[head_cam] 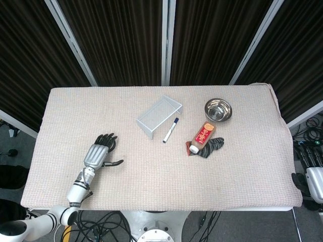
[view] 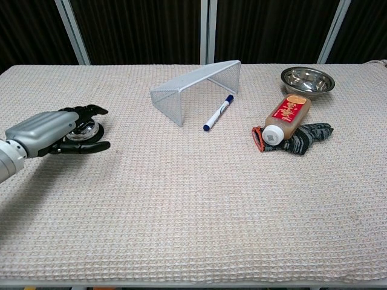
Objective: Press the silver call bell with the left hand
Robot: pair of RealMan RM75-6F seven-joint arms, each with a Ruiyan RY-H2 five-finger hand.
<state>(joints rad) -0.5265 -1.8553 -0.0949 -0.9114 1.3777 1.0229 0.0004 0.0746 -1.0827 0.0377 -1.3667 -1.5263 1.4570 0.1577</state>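
The silver call bell (view: 87, 128) on its black base sits at the left of the table. My left hand (view: 53, 131) lies over it from the left, fingers stretched across the dome and thumb spread along the cloth in front. From the chest view I cannot tell whether the fingers touch the button. In the head view the left hand (head_cam: 99, 151) hides nearly all of the bell. It holds nothing. My right hand (head_cam: 310, 166) shows only at the right edge of the head view, beside the table, its finger state unclear.
A wire mesh rack (view: 195, 89) stands at the centre back with a blue marker (view: 217, 113) beside it. Further right lie a brown bottle (view: 285, 118) on a dark glove (view: 305, 136) and a steel bowl (view: 306, 80).
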